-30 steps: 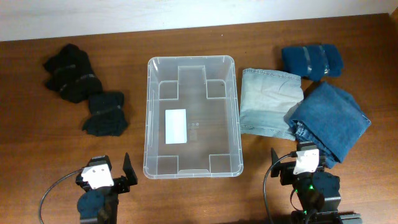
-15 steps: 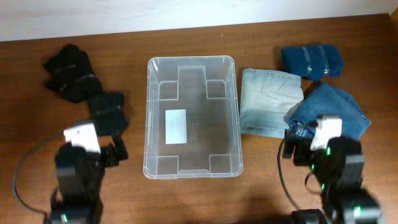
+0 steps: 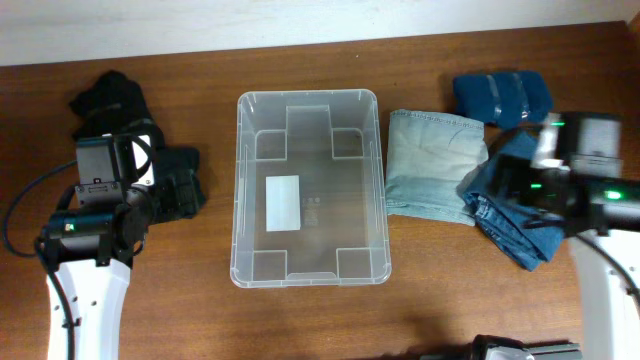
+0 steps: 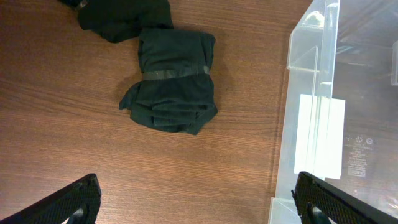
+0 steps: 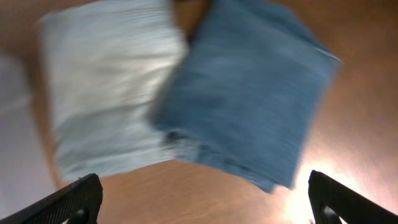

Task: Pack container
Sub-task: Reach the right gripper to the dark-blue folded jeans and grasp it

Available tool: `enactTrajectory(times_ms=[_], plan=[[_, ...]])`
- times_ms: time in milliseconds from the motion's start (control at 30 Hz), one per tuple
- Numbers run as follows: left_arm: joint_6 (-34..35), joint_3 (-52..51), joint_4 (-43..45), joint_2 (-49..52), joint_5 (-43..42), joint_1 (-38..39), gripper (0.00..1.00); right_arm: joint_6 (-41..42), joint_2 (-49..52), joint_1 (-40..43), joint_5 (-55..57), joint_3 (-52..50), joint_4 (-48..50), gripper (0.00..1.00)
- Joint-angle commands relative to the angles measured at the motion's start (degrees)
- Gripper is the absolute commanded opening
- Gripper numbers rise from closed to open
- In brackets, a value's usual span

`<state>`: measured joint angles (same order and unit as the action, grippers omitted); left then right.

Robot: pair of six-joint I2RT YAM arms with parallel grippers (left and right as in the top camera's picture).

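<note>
1. Container (image 3: 308, 94): one clear bin mid-table, white label (image 3: 284, 203) inside.
2. Two dark bundles left: black bundle (image 3: 108, 110), teal bundle (image 4: 174, 84). Three right: pale jeans (image 3: 432, 165), blue jeans (image 5: 249, 99), navy roll (image 3: 495, 95).
3. Left gripper (image 4: 199, 199), right gripper (image 5: 202, 199): both spread open, empty.

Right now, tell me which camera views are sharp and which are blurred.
Overhead: sharp, evenly lit. Left wrist: sharp on the dark banded cloth roll and clear rectangular plastic bin. Right wrist: motion-blurred, smearing the pale folded denim and darker blue folded denim.
</note>
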<state>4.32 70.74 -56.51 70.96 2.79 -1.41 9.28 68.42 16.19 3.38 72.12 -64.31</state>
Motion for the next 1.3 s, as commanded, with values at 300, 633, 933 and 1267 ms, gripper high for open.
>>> enactTrajectory(times_ms=[300, 633, 933, 1267], plan=[[0.52, 1.07, 0.35, 0.07, -0.02, 0.13, 0.99, 3.02, 8.44, 39.95, -14.45, -6.56, 1.55, 0.98], [0.52, 1.07, 0.35, 0.07, -0.02, 0.13, 0.99, -1.68, 19.71, 43.85, -25.05, -17.05, 13.94, 0.98], [0.52, 1.07, 0.35, 0.07, -0.04, 0.13, 0.99, -3.02, 25.57, 42.77, -35.56, -21.64, 25.77, 0.98], [0.52, 1.05, 0.35, 0.07, -0.04, 0.13, 0.99, -3.02, 29.31, 30.49, -38.29, -22.08, 32.94, 0.58]])
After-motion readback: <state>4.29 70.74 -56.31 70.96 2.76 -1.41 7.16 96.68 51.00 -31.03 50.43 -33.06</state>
